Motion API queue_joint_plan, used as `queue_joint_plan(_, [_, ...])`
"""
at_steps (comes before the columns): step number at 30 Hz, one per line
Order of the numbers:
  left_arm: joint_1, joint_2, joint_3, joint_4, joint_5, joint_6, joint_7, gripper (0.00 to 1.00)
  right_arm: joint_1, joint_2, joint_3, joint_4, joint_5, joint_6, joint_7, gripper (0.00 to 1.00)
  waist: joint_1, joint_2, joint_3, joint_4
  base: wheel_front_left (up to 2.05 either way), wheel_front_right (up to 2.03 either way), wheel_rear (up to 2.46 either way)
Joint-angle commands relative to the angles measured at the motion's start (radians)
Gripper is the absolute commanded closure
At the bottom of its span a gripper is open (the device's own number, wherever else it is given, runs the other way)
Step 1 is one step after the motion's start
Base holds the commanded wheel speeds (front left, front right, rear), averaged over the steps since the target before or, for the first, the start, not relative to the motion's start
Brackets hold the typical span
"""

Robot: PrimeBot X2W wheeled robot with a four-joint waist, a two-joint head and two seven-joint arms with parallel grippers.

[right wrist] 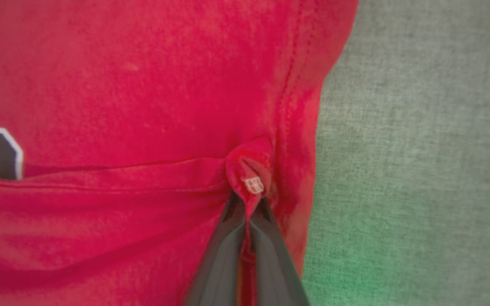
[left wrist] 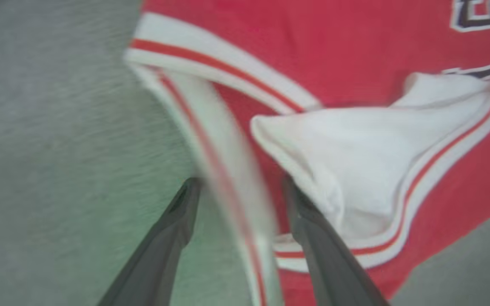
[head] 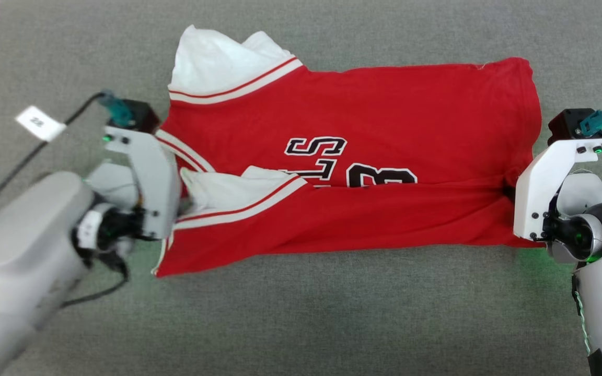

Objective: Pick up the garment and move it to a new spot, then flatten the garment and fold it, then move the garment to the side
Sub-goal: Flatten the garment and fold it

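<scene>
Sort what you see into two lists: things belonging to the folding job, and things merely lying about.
Job: red jersey; left gripper, open; right gripper, shut on its hem.
Lying about: white label; black cable; grey fabric surface.

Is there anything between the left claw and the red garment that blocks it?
Nothing visible blocks it. The open left claw is at the garment, whose striped trim runs between its two fingers.

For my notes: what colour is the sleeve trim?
Sleeve trim: white with a red stripe; best in left wrist view.
</scene>
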State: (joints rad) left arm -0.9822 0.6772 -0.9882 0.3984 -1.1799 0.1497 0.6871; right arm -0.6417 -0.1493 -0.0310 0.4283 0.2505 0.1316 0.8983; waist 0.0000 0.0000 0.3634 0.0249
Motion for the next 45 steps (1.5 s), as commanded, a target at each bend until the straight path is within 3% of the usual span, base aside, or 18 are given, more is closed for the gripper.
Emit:
queue_joint_plan(1, [-0.02, 0.034, -0.003, -0.004, 0.027, 0.02, 0.004, 0.0, 0.084, 0.023, 0.008, 0.076, -0.009, -0.002, 0.014, 1.0, 0.0, 0.0, -0.015, 0.001, 0.0, 0.0, 0.0])
queue_joint_plan(4, [-0.036, 0.05, 0.011, -0.045, 0.056, 0.07, -0.028, 0.0, 0.084, 0.023, -0.011, 0.098, -0.033, -0.002, -0.004, 1.0, 0.0, 0.0, -0.037, 0.002, 0.0, 0.0, 0.0])
queue_joint_plan(5, [-0.028, 0.057, 0.014, -0.063, 0.057, 0.082, -0.036, 0.0, 0.085, 0.023, -0.015, 0.108, -0.046, -0.002, -0.01, 0.59, 0.0, 0.0, -0.045, 0.003, 0.0, 0.0, 0.0])
queue_joint_plan(6, [-0.016, 0.067, 0.015, -0.081, 0.06, 0.091, -0.041, 0.0, 0.088, 0.024, -0.014, 0.117, -0.055, -0.002, -0.012, 0.0, 0.0, 0.0, -0.054, 0.004, 0.0, 0.0, 0.0])
queue_joint_plan(9, [0.01, 0.08, 0.014, -0.129, 0.057, 0.105, -0.049, 0.0, 0.088, 0.027, -0.019, 0.135, -0.07, -0.002, -0.023, 0.0, 0.0, 0.0, -0.075, 0.005, 0.0, 0.0, 0.0])
queue_joint_plan(15, [0.108, 0.122, 0.011, -0.257, 0.038, 0.171, -0.066, 0.0, 0.074, 0.03, -0.032, 0.154, -0.089, -0.002, -0.035, 0.0, 0.0, 0.0, -0.14, 0.005, 0.0, 0.0, 0.0])
queue_joint_plan(20, [0.197, 0.144, 0.036, -0.336, 0.024, 0.205, -0.16, 0.0, 0.056, 0.02, -0.053, 0.11, -0.081, -0.002, -0.089, 0.0, 0.0, 0.0, -0.186, 0.005, 0.0, 0.0, 0.0])
queue_joint_plan(23, [0.249, 0.16, 0.053, -0.363, 0.028, 0.2, -0.24, 0.0, 0.07, 0.009, -0.054, 0.072, -0.08, -0.002, -0.127, 0.0, 0.0, 0.0, -0.208, 0.005, 0.0, 0.0, 0.0])
queue_joint_plan(26, [0.291, 0.169, 0.075, -0.383, 0.04, 0.206, -0.329, 0.0, 0.096, 0.003, -0.054, 0.006, -0.062, -0.002, -0.197, 0.0, 0.0, 0.0, -0.226, 0.007, 0.0, 0.0, 0.0])
queue_joint_plan(34, [0.383, 0.188, 0.147, -0.436, 0.043, 0.224, -0.536, 0.0, 0.232, -0.039, 0.013, -0.236, -0.018, -0.002, -0.509, 0.0, 0.0, 0.0, -0.233, 0.003, 0.0, 0.0, 0.0])
queue_joint_plan(41, [0.463, 0.221, 0.206, -0.501, 0.041, 0.234, -0.683, 0.0, 0.38, -0.015, 0.062, -0.386, -0.044, -0.002, -0.781, 0.0, 0.0, 0.0, -0.213, -0.031, 0.0, 0.0, 0.0])
queue_joint_plan(45, [0.537, 0.235, 0.203, -0.535, 0.055, 0.249, -0.751, 0.0, 0.455, 0.013, 0.059, -0.392, -0.06, -0.002, -0.853, 0.0, 0.0, 0.0, -0.198, -0.043, 0.0, 0.0, 0.0])
